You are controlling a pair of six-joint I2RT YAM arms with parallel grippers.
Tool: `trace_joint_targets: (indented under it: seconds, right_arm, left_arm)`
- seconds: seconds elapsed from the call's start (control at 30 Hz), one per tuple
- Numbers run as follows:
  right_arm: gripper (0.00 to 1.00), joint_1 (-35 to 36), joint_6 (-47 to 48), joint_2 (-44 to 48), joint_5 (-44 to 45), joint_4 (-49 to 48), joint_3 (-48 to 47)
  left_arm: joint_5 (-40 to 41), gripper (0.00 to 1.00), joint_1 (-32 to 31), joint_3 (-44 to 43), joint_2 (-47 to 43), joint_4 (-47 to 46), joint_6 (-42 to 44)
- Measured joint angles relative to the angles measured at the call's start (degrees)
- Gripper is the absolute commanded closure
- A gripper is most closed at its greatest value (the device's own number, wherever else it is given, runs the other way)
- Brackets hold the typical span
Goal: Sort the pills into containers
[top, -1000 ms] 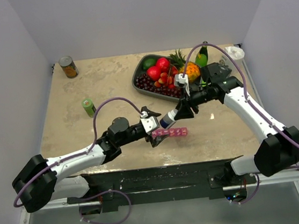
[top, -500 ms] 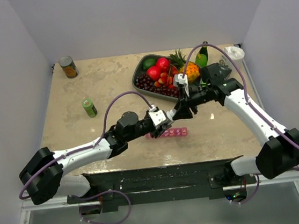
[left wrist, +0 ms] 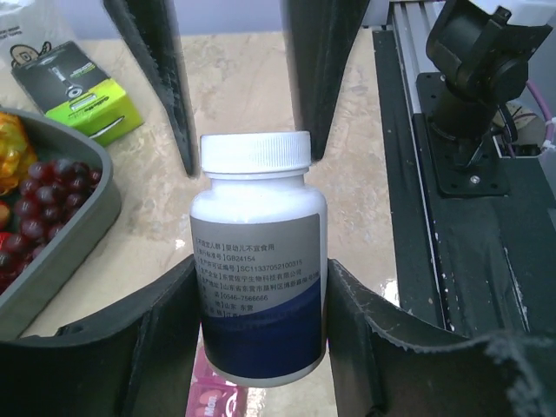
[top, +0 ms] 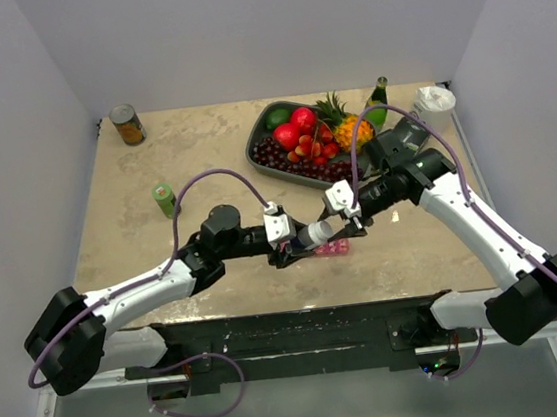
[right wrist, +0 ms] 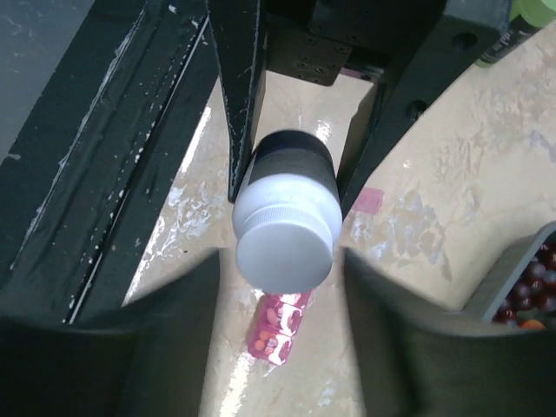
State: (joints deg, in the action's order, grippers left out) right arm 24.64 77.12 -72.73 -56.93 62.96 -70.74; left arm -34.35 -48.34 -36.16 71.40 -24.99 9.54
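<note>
Bottle (left wrist: 257, 187) in left jaws, label (left wrist: 258, 274) wrist-only

The left arm (top: 137, 295) stretches low from its base toward the middle, forearm nearly level. The left gripper (left wrist: 259, 300) has both fingers pressed against the sides of a bottle (left wrist: 257, 217). The right arm (top: 471, 222) bends inward to face it. The right gripper (right wrist: 280, 265) is spread, its 2 fingers flanking the cap with narrow gaps.
</note>
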Motion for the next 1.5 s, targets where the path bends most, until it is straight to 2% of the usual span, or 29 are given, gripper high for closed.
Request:
trace_joint_targets:
  seconds: [0.07,0.17,0.27,0.4,0.5,0.6,0.7,0.73,0.8,0.83,0.93,0.97,1.03,1.1,1.2,1.4,1.43,1.5]
  right_arm:
    - [0.01,-0.09,-2.49,0.07,-0.09,-0.20,-0.79]
    - [0.01,-0.52,-10.82,0.07,-1.05,-2.34,-2.08]
    - [0.01,-0.59,-24.15,0.04,-1.16,-6.91,-2.86]
    - [0.01,-0.59,-47.69,-0.81,-0.26,-15.34,-1.92]
    - [0.01,-0.52,-61.64,-2.36,1.66,-20.24,1.16]
    - [0.01,0.39,-71.47,-4.33,4.74,-23.17,3.65]
    - [0.06,1.79,-77.02,-5.40,7.28,-24.48,4.31]
    - [0.12,2.16,-78.01,-5.46,7.87,-24.87,4.31]
    - [0.18,2.91,-79.71,-5.53,8.46,-25.51,4.31]
    - [0.22,3.19,-80.26,-5.53,8.63,-25.70,4.31]
    - [0.42,3.82,-81.31,-5.57,9.46,-26.14,4.31]
    - [0.54,4.00,-81.50,-5.64,9.53,-26.25,4.31]
    - [0.66,4.24,-81.59,-5.75,9.73,-26.38,4.31]
    - [0.83,4.59,-80.67,-5.84,9.84,-26.32,4.28]
    - [0.87,5.33,-74.47,-6.73,9.27,-23.78,3.10]
    - [0.85,10.60,-36.06,-8.39,8.15,-7.02,-4.20]
    - [0.80,11.39,-32.06,-8.09,8.46,-5.84,-4.48]
    - [0.65,13.11,-24.98,-6.97,10.27,-4.63,-4.59]
  left_arm:
    - [-0.17,1.00,0.83,0.61,-0.85,0.33,-0.02]
    - [0.98,1.00,1.46,2.21,-1.09,0.46,-0.85]
    - [3.91,1.00,1.38,4.92,-2.19,0.70,-1.97]
    - [8.46,1.00,0.31,7.58,-5.42,0.63,-2.91]
    - [11.06,1.00,-0.79,7.76,-6.71,0.31,-3.02]
    - [12.81,1.00,-1.29,7.78,-6.88,-0.20,-3.13]
    - [14.14,1.00,-1.31,7.78,-6.86,-0.20,-3.17]
    - [14.62,1.00,-1.31,7.78,-6.86,-0.20,-3.19]
    - [15.26,1.00,-1.31,7.78,-6.86,-0.17,-3.43]
    - [15.50,1.00,-1.31,7.78,-6.86,-0.17,-3.50]
    - [16.00,1.00,-1.31,7.78,-6.86,-0.17,-3.54]
    - [16.13,1.00,-1.31,7.78,-6.86,-0.17,-3.54]
    - [16.20,1.00,-1.31,7.78,-6.86,-0.15,-3.54]
    - [16.17,1.00,-1.31,7.78,-6.88,0.11,-3.52]
    - [15.39,1.00,-1.31,7.87,-7.10,1.01,-3.30]
    - [8.70,1.00,-1.31,8.70,-9.77,3.28,-2.45]
    - [7.58,1.00,-1.31,8.72,-10.16,3.67,-2.47]
    - [6.01,1.00,-1.29,8.74,-10.49,4.11,-2.47]
